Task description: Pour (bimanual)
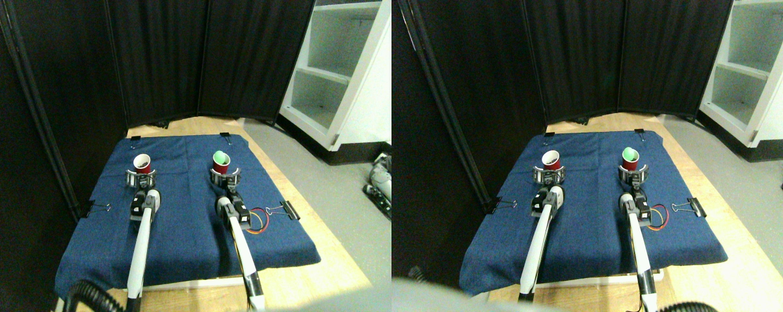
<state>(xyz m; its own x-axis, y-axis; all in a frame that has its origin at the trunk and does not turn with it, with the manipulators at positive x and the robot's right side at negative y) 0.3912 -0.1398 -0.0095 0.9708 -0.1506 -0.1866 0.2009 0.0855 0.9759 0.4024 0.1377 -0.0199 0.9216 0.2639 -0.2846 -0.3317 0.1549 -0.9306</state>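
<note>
Both cups' [142, 162] insides are easy to see.

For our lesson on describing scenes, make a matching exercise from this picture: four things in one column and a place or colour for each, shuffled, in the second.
Things:
1. red plastic cup with white inside
2. red plastic cup with green inside
3. black metal binder clip
4. white shelf unit

Descriptions:
A. on the right edge of the blue cloth
B. at the left hand
C. far right, beside the black curtain
D. at the right hand

Pairs: 1-B, 2-D, 3-A, 4-C
</note>
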